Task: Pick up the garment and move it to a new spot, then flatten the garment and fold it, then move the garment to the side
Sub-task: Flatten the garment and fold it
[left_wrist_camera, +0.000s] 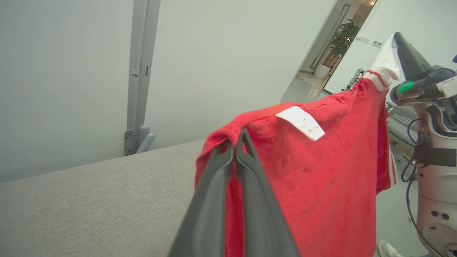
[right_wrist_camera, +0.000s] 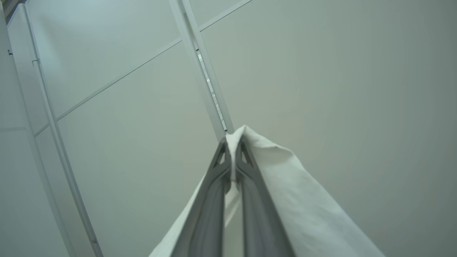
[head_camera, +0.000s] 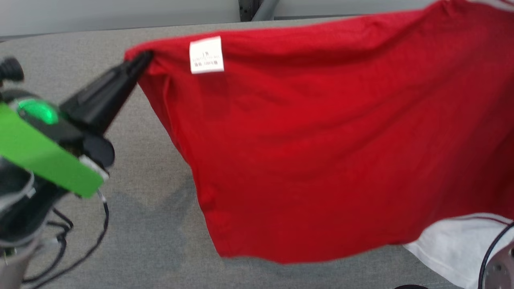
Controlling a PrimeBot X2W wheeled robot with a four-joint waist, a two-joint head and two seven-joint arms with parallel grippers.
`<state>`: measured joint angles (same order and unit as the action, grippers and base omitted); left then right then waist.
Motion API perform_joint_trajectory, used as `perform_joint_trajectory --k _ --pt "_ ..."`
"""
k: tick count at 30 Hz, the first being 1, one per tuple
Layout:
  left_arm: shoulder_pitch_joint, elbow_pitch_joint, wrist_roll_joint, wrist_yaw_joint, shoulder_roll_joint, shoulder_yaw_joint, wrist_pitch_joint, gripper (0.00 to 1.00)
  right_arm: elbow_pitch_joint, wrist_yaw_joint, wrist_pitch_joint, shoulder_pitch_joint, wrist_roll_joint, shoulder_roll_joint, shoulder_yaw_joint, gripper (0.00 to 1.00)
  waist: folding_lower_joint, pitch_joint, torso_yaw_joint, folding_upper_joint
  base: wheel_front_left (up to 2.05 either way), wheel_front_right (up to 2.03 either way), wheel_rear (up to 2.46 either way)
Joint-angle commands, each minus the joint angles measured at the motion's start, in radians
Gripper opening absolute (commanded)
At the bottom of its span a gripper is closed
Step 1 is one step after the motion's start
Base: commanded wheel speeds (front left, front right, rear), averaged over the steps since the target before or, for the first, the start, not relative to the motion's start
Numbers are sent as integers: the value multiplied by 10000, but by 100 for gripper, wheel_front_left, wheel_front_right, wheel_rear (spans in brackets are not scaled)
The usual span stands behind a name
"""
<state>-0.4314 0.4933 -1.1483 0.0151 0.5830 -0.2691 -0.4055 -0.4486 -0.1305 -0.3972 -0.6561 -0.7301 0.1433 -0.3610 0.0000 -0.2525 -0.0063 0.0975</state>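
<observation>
The garment (head_camera: 321, 152) is a red shirt with white sleeves and a white label (head_camera: 206, 55), stretched out in the air above the grey table (head_camera: 132, 224). My left gripper (head_camera: 144, 58) is shut on its left corner; in the left wrist view the dark fingers (left_wrist_camera: 246, 153) pinch the red cloth (left_wrist_camera: 321, 171). My right gripper (right_wrist_camera: 234, 142) is shut on a white part of the garment (right_wrist_camera: 285, 185), raised toward the wall. In the left wrist view the right gripper (left_wrist_camera: 396, 37) holds the white sleeve (left_wrist_camera: 383, 62) high at the far end. A white sleeve (head_camera: 457, 245) hangs at lower right.
The grey fabric-covered table (left_wrist_camera: 89, 203) spreads below the shirt. Pale wall panels with a metal post (left_wrist_camera: 139, 71) stand behind it. Black cables (head_camera: 80, 245) dangle from my left arm. A shoe (left_wrist_camera: 387, 250) shows on the floor beside the robot body (left_wrist_camera: 435, 178).
</observation>
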Motion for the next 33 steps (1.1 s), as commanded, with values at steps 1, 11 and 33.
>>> perform_joint_trajectory --k 1,11,33 --pt "-863 -458 -157 49 -12 6 -218 0 376 -2 -115 -701 397 105 235 0 0 -1319 165 0 0 0 0" --pt "-8064 -6822 2483 436 -934 -309 750 0 5324 -2 1210 -7039 3830 -542 2077 0 0 -4141 185 0 0 0 0" --pt "-3675 -8165 4970 1147 -1008 -720 6705 0 5814 -1 5089 -31 1415 1084 4586 0 0 -4080 -290 0 0 0 0"
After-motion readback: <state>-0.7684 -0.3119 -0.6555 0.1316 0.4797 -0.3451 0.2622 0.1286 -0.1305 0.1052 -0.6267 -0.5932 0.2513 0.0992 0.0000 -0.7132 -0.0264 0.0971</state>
